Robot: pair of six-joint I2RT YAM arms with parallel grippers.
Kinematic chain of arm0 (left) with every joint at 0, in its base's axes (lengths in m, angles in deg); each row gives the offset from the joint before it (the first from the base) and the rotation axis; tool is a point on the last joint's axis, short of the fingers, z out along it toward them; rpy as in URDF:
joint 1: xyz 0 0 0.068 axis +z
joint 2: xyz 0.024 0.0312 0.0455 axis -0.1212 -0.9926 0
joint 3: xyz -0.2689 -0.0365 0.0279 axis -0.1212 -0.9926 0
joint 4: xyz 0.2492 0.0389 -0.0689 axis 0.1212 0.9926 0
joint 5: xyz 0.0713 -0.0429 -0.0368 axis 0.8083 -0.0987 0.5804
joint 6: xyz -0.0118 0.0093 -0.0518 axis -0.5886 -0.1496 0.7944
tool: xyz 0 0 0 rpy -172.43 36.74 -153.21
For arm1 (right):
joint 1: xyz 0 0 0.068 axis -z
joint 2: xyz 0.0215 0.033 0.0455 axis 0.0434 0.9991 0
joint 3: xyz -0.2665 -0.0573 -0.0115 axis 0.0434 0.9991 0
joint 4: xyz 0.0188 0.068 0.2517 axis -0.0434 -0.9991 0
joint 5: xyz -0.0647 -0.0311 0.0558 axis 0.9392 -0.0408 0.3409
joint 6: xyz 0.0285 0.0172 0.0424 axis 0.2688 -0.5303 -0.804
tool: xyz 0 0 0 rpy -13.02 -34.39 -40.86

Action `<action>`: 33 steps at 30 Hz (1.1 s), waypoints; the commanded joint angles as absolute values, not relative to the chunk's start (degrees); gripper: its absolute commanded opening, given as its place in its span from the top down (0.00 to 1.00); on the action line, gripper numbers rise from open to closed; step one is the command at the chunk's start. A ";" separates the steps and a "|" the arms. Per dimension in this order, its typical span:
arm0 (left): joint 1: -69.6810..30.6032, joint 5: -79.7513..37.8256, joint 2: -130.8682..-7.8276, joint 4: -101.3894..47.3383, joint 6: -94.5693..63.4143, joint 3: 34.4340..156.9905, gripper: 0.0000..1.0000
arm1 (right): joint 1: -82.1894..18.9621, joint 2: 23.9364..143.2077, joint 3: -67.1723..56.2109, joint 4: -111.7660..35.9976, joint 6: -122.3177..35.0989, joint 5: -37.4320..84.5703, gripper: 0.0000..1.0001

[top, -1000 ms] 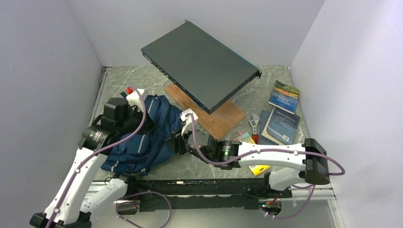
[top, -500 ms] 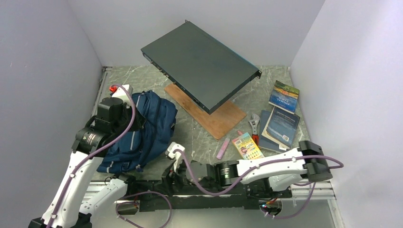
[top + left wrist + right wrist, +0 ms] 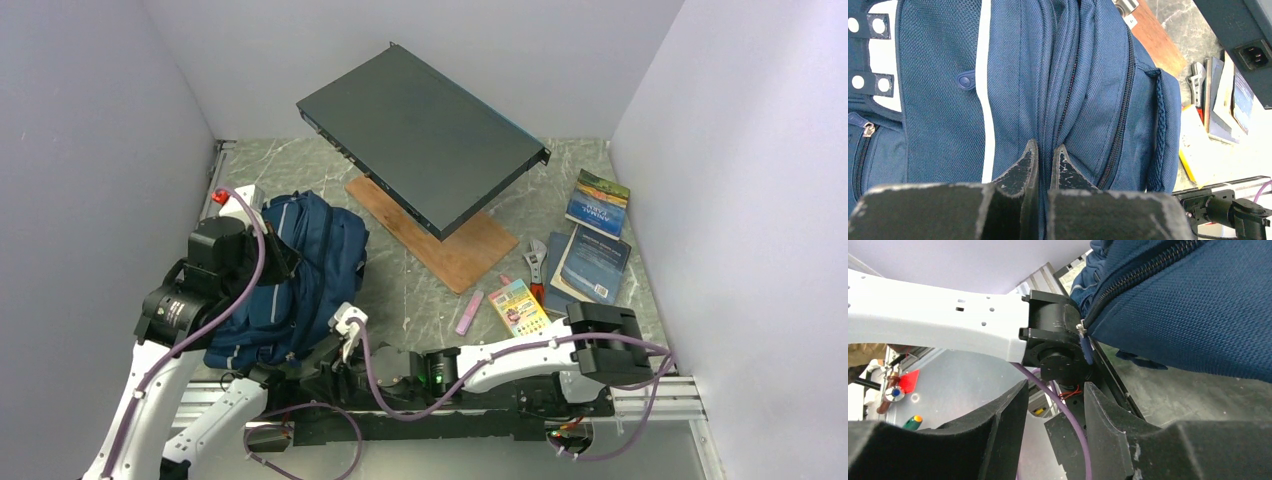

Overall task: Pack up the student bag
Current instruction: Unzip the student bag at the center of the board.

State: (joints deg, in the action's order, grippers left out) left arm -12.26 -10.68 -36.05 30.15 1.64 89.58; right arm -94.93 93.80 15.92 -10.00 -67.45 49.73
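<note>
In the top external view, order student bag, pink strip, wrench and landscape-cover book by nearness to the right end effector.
1. student bag, left, close beside the right end effector.
2. pink strip, table centre.
3. wrench, right of centre.
4. landscape-cover book, far right.

The bag [image 3: 305, 265] is a navy fabric backpack with pale stripes, on the left half of the counter close to the left wall. It is humped up rather than flat: its far end is raised and bulging, and its near end slumps down to the counter's near edge. The zips that show along its folds are closed, and a small zip pull hangs from the near end
</note>
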 commanded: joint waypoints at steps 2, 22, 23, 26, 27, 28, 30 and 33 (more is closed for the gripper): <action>-12.11 -12.00 -34.94 24.64 3.38 92.68 1.00 | -94.53 98.37 12.76 -4.06 -67.72 51.46 0.56; -12.11 -12.17 -33.97 22.32 2.59 90.57 1.00 | -94.34 107.83 3.21 -7.07 -67.06 58.02 0.67; -12.11 -12.17 -33.99 22.35 2.68 90.66 1.00 | -94.33 107.93 3.11 -7.47 -67.22 58.68 0.69; -12.11 -12.17 -34.02 21.74 2.68 90.37 1.00 | -94.34 108.05 3.26 -7.24 -67.79 59.41 0.76; -12.11 -12.17 -34.09 21.59 2.53 90.18 1.00 | -94.38 107.93 3.19 -7.59 -67.95 59.42 0.78; -12.11 -12.17 -34.03 21.32 2.24 89.98 1.00 | -94.35 107.84 3.06 -8.20 -68.35 59.39 0.82; -12.11 -12.17 -33.93 21.01 1.27 89.22 1.00 | -94.25 107.08 2.64 -10.86 -69.92 59.78 0.90; -12.11 -11.13 -33.02 19.52 -1.24 87.19 1.00 | -94.13 104.34 3.08 -14.64 -73.25 60.16 1.00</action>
State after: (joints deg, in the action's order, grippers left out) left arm -12.26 -11.29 -35.02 28.79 0.77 88.03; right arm -94.45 107.83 4.99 -10.59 -68.98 58.26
